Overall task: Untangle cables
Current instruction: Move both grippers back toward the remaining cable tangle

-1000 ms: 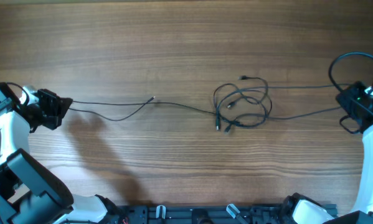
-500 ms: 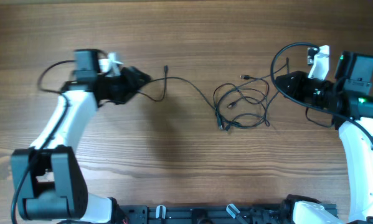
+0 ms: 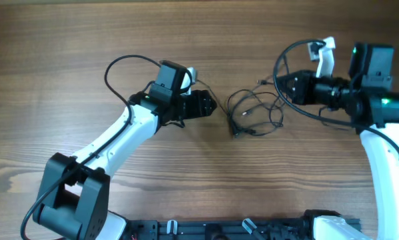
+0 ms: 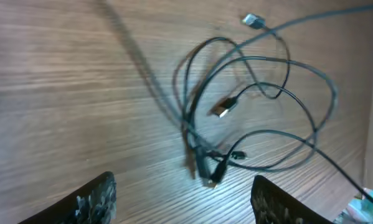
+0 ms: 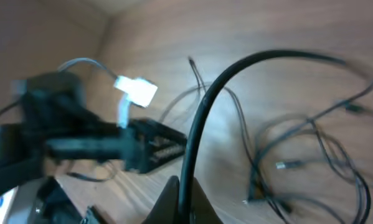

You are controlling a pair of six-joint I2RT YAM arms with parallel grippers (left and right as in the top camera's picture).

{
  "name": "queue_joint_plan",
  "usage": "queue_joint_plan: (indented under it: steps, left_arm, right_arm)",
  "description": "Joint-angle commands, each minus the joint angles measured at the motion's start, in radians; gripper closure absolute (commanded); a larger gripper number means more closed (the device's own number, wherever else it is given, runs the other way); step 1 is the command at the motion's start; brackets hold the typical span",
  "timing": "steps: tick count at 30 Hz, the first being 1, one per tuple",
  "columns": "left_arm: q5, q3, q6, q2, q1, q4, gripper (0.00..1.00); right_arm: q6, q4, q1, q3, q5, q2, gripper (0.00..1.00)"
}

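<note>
right wrist view smeared all over: left arm [image 5: 74, 146] just dark blob, cables [image 5: 311, 155] soft streaks. same view, right gripper [image 5: 179, 204] cut off by bottom edge, thick cable rising from it in front, jaws unreadable. left wrist view: left gripper [image 4: 185, 199] mostly out of frame, only tips poking up. overhead: plugs [image 3: 261, 82] too tiny to tell type, knot [image 3: 238, 132] crossings anyone's guess.

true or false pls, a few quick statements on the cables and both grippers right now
1. The cables lie bunched in one tangle between the left gripper and the right gripper. True.
2. The left gripper is shut on a cable. False: its fingers stand apart with nothing between them.
3. A metal-tipped plug lies inside the loops. True.
4. The tangle hangs off the table edge. False: it lies on the wood, away from the edges.
</note>
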Motion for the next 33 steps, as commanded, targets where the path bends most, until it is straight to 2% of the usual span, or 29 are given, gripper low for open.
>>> queue_joint_plan:
  steps: [1, 6, 8, 11, 15, 22, 24, 28, 30, 33]
  left_arm:
    - [-0.022, 0.001, -0.011, -0.024, -0.021, 0.029, 0.27]
    - [0.058, 0.001, -0.03, -0.024, -0.032, 0.08, 0.25]
    - [0.071, 0.001, -0.03, -0.024, -0.033, 0.11, 0.24]
    - [0.071, 0.001, -0.03, -0.024, -0.033, 0.126, 0.22]
    - [0.071, 0.001, -0.03, -0.024, -0.033, 0.126, 0.21]
    - [0.07, 0.001, -0.029, -0.022, -0.033, 0.109, 0.2]
    - [0.065, 0.001, -0.029, -0.014, -0.032, 0.097, 0.2]
    - [0.063, 0.001, -0.029, 0.028, -0.032, 0.092, 0.21]
    - [0.047, 0.001, -0.021, 0.044, -0.032, 0.08, 0.25]
    - [-0.116, 0.001, -0.018, 0.047, -0.019, 0.002, 0.3]
  right_arm:
    - [0.006, -0.066, 0.099, 0.2, 0.047, -0.017, 0.96]
    - [0.056, -0.059, 0.229, 0.351, 0.051, -0.017, 0.96]
    - [0.071, 0.011, 0.268, 0.373, -0.058, -0.019, 0.96]
    - [0.172, 0.167, 0.272, 0.379, -0.18, -0.019, 0.96]
    - [0.237, 0.344, 0.272, 0.379, -0.202, -0.019, 0.96]
    - [0.261, 0.42, 0.272, 0.379, -0.194, -0.017, 0.96]
    - [0.266, 0.486, 0.272, 0.379, -0.251, -0.017, 0.96]
    - [0.365, 0.666, 0.272, 0.379, -0.312, -0.017, 0.96]
    - [0.383, 0.705, 0.271, 0.379, -0.318, -0.017, 0.96]
    - [0.437, 0.7, 0.243, 0.379, -0.239, -0.017, 0.96]
